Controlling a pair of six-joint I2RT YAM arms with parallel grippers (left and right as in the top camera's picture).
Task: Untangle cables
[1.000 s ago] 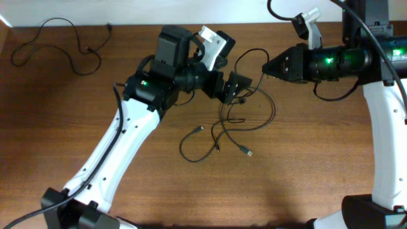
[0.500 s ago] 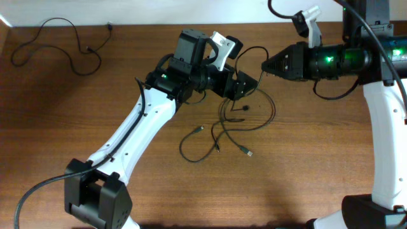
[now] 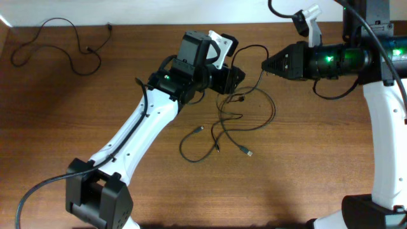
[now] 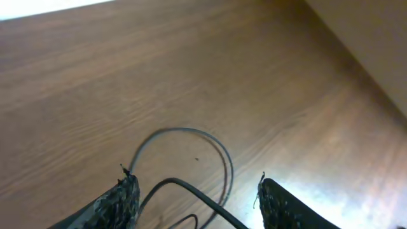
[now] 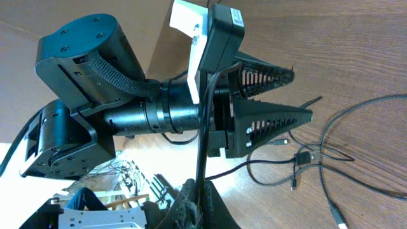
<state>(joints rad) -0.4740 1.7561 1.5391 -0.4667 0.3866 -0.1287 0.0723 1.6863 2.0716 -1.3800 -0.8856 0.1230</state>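
Thin black cables [image 3: 224, 121] lie tangled on the wooden table right of centre, with silvery plug ends [image 3: 248, 152] spread toward the front. My right gripper [image 3: 266, 65] is shut on one strand, seen pinched between its fingers as the held cable [image 5: 202, 172]. That strand arcs over to my left gripper [image 3: 234, 77]. In the left wrist view the left gripper [image 4: 196, 182] has its jaws apart with a black strand [image 4: 191, 186] running between them, touching neither pad. From the right wrist, the left gripper [image 5: 302, 93] hovers above the loops [image 5: 356, 114].
A separate black cable [image 3: 60, 44] lies loosely looped at the table's far left corner. The table's far edge meets a pale wall [image 3: 127, 9]. The right arm's white link [image 3: 385, 127] runs down the right side.
My left gripper has shifted a little toward the far edge and its jaws have narrowed around the strand. The right gripper has stayed still, shut on its cable.
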